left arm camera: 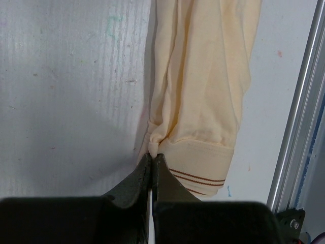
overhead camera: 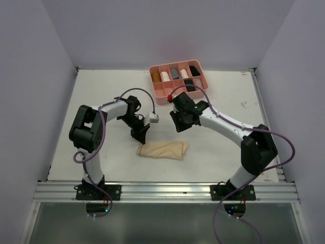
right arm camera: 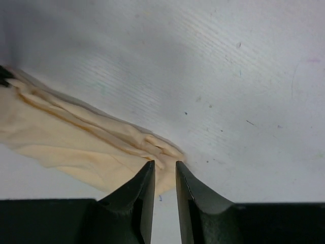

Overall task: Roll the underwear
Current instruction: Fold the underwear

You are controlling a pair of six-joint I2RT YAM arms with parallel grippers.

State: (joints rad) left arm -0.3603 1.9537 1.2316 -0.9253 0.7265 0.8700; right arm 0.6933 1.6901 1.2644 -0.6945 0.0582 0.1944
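Observation:
One piece of underwear shows, the pale tan one (overhead camera: 162, 149), lying as a long folded strip on the white table in front of both arms. My left gripper (overhead camera: 140, 137) is at its left end. The left wrist view shows that gripper (left arm camera: 153, 155) shut on a pinch of cloth at the corner of the striped waistband of the tan underwear (left arm camera: 203, 76). My right gripper (overhead camera: 179, 124) hangs over the strip's right end. In the right wrist view its jaws (right arm camera: 164, 162) stand a little apart, with the bunched end of the underwear (right arm camera: 76, 137) just beyond the tips and nothing clamped.
A rigid pink divided tray (overhead camera: 158, 95) stands at the back of the table, with rolled items in its compartments. The small white block (overhead camera: 154, 119) on the left gripper is its wrist camera. A metal rail (left arm camera: 299, 127) runs along the near table edge.

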